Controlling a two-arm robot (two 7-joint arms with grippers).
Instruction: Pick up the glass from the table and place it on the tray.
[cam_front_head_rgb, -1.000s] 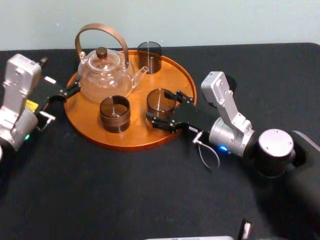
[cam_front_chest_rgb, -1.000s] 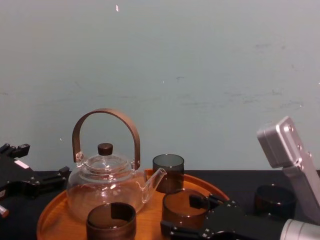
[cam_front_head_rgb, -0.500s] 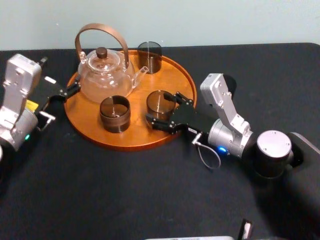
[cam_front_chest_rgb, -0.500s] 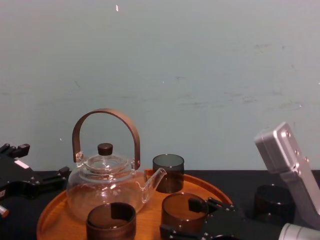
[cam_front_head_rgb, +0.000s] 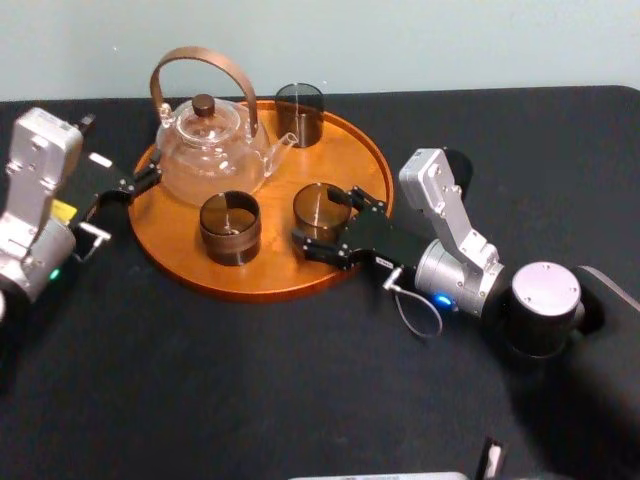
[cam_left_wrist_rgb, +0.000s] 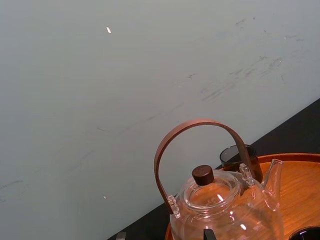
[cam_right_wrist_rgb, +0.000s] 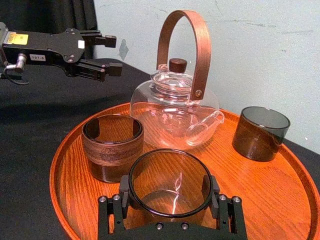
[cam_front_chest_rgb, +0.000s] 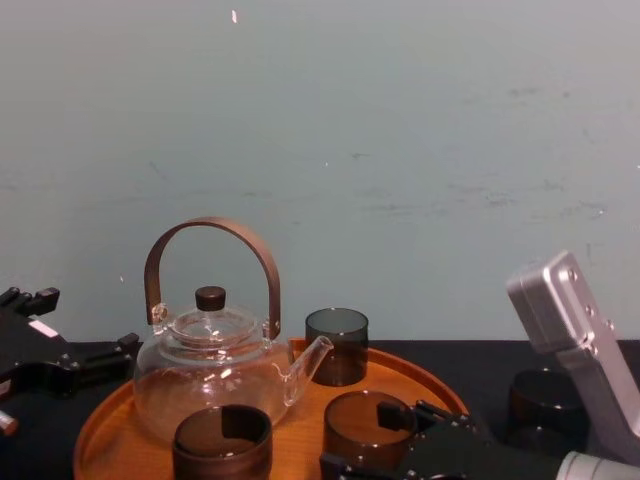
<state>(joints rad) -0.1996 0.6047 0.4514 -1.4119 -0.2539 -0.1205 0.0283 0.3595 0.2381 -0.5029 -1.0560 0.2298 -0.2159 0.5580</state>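
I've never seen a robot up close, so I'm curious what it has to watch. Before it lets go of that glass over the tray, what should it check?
1. Glass inside the rim of the tray: ok.
2. Glass upright: ok.
3. Right gripper has a finger on each side of the glass: ok.
4. Glass bottom resting on the tray: cannot tell.
5. Gap to the banded cup and the teapot: ok, apart from both.
6. Left gripper out of the way: ok, open beside the tray's left edge.
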